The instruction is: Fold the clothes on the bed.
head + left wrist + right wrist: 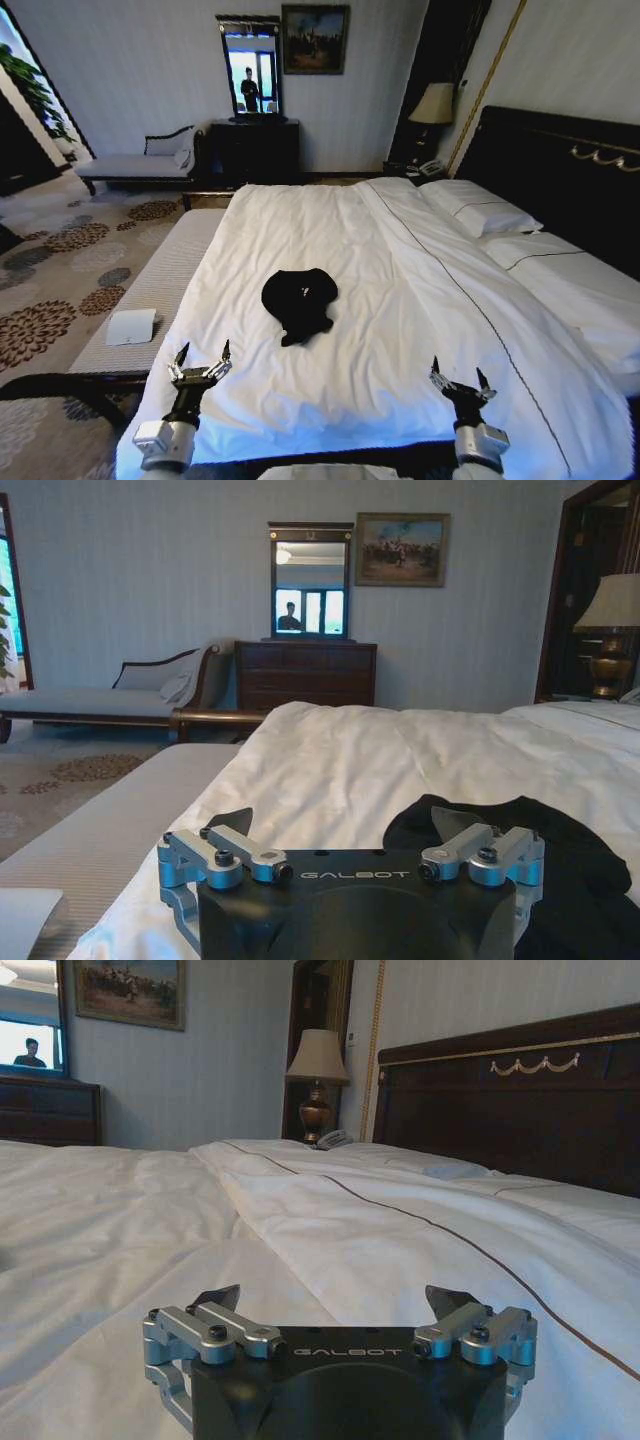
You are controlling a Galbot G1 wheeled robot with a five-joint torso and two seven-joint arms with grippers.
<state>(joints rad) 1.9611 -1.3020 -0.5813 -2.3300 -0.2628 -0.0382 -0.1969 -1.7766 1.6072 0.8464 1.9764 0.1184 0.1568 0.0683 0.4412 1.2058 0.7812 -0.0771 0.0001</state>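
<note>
Both grippers sit nearest the head camera, low over the near edge of the bed (pixel 400 300): left gripper (pixel 201 363) and right gripper (pixel 458 382), each with fingers spread wide and nothing between them. "GALBOT" reads on both gripper bodies in the wrist views.

Shirt (pixel 298 302) lies crumpled in a dark heap on the white duvet, ahead of the left gripper and to its right, well apart from the right gripper and ahead to its left. From the left wrist view the shirt (pixel 560 860) begins just past the left fingertips.

Handling estimate: light, limp fabric, no stiffness; will drape and bunch when lifted, and may drag duvet if pinched deep. Best hold is probably an outer hem or sleeve edge, pinched shallow. Small white mark on the cloth, not legible.
</note>
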